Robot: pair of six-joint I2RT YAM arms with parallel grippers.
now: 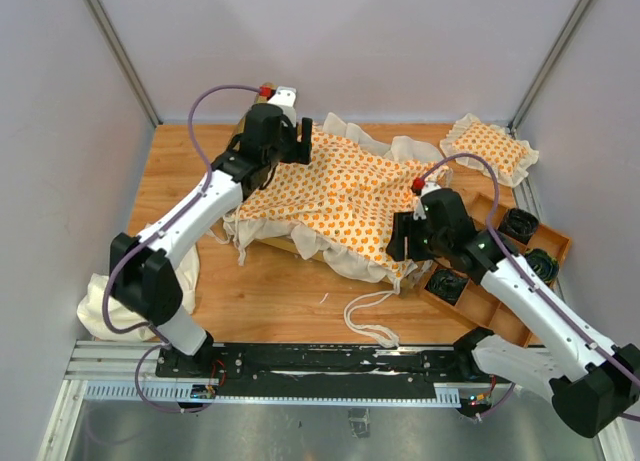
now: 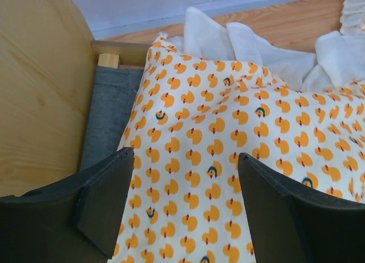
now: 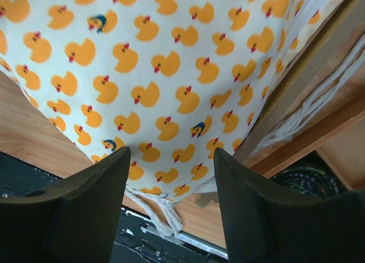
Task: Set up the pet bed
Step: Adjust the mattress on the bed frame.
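Note:
The large duck-patterned cushion with cream ruffles lies spread over the wooden bed frame, covering most of it. In the left wrist view the light-wood headboard and the grey fabric base show left of the cushion. My left gripper is open over the cushion's headboard end. My right gripper is open over the cushion's near right corner, with the cushion between and beyond its fingers. Tie strings hang from that corner and trail on the table.
The small square duck-patterned pillow lies at the back right. A wooden compartment tray with dark coiled items sits on the right, close beside my right gripper. A plain cream cloth lies near the left arm's base.

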